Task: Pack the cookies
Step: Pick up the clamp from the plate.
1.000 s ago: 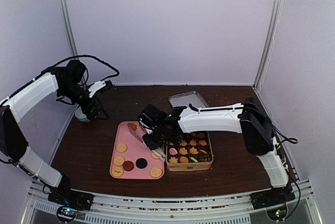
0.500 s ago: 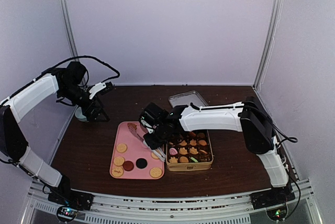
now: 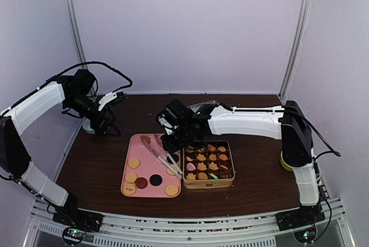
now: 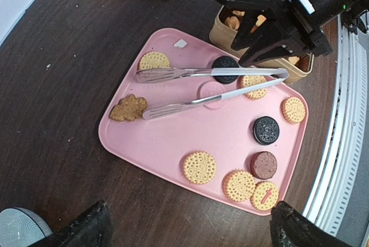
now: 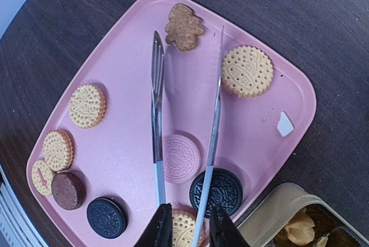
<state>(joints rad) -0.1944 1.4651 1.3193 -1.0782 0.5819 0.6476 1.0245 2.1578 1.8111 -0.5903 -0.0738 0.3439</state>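
Note:
The cookies (image 3: pixel 134 163) lie scattered on a pink tray (image 3: pixel 141 152): tan rounds (image 4: pixel 199 167), black ones (image 5: pixel 223 189), a pink one and a brown leaf-shaped one (image 5: pixel 183 26). More cookies (image 3: pixel 202 166) fill the cups of a gold tin (image 3: pixel 209 182). Metal tongs (image 5: pixel 157 120) lie spread on the tray. My right gripper (image 5: pixel 190 227) hovers over their handle end, jaws slightly apart, holding nothing. It sits above the tray's far right corner (image 3: pixel 173 140). My left gripper (image 4: pixel 190 232) is wide open and empty, off the tray's left side (image 3: pixel 106 124).
A rectangular lid (image 3: pixel 207 108) lies behind the tin on the dark table. A small grey bowl (image 3: pixel 89 126) stands under the left arm at the table's left edge. A white crumb (image 5: pixel 285 124) rests on the tray. White walls enclose three sides.
My right gripper has risen and drawn back from the tray's middle, its jaws widening, leaving the tongs lying on the tray. The left arm has barely moved.

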